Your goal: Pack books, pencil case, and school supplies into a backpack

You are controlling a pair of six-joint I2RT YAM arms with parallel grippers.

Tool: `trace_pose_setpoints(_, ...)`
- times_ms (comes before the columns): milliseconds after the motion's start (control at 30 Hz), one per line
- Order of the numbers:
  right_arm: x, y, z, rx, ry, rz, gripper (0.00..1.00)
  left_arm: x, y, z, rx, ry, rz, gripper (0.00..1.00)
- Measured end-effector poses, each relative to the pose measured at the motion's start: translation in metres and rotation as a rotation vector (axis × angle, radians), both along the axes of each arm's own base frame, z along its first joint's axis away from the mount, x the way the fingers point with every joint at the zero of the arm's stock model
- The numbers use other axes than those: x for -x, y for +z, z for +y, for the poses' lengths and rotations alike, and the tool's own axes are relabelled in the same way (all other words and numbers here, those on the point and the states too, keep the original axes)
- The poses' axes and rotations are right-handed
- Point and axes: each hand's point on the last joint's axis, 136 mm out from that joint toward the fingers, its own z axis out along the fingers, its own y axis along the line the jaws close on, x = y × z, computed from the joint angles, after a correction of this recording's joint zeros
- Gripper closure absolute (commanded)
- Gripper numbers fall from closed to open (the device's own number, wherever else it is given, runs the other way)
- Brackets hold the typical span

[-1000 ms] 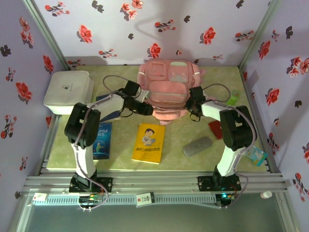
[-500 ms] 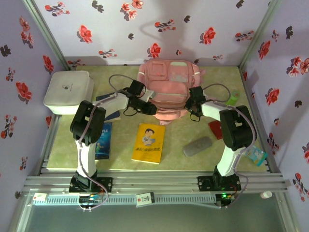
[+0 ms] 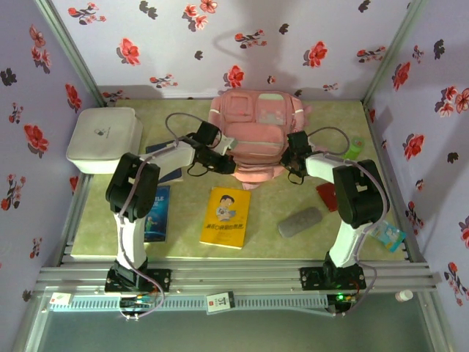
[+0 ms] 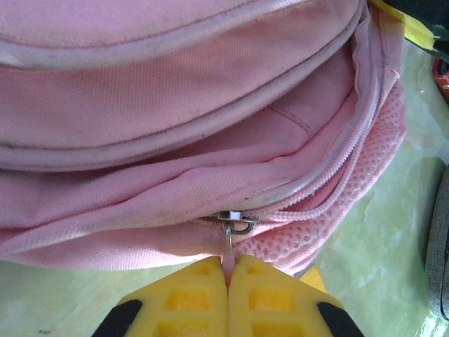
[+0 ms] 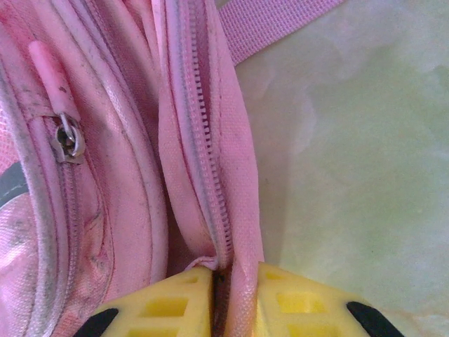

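Left end effector [image 4: 228, 279] pinches the zipper pull [image 4: 229, 261] just ahead, right end effector [image 5: 235, 281] clamps the backpack seam [image 5: 210, 175]; the thin tab could slip out.

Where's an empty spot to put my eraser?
Bare table lies between the yellow book and the pencil case, and at the back between the white box and the backpack. Crowded: the backpack's near edge, where the left gripper and right gripper pinch it.

From above I can read nothing for certain. The yellow book [image 3: 226, 216] carries print around its cartoon figure and the blue book [image 3: 158, 220] has pale lettering, both too small for me to make out. The white box [image 3: 105, 138] bears a small dark emblem, and the white tag [image 3: 220, 301] on the front rail [image 3: 256, 277] has dark marks, equally illegible.
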Motion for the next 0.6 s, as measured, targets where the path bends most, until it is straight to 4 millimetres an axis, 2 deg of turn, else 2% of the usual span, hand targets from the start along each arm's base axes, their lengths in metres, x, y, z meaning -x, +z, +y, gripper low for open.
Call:
trace_pose_setpoints(133, -0.01, 0.001, -0.003, 0.002, 0.004, -0.006, 0.79, 0.004, 0.007, -0.002, 0.009, -0.004, -0.017, 1.0)
trace_pose_setpoints(233, -0.015, 0.002, -0.007, 0.004, 0.011, -0.011, 0.73, 0.01, 0.011, -0.011, 0.014, -0.014, -0.03, 1.0)
trace_pose_setpoints(367, -0.015, 0.0, -0.021, 0.021, -0.006, 0.0, 0.51, 0.024, 0.011, -0.033, 0.025, -0.024, -0.031, 1.0)
trace_pose_setpoints(467, -0.01, 0.002, -0.037, 0.033, -0.045, 0.027, 0.41, 0.033, 0.012, -0.048, 0.04, -0.011, -0.019, 1.0)
trace_pose_setpoints(600, -0.003, 0.027, -0.048, 0.022, -0.088, 0.004, 0.3, 0.038, 0.015, -0.061, 0.054, 0.012, -0.017, 1.0)
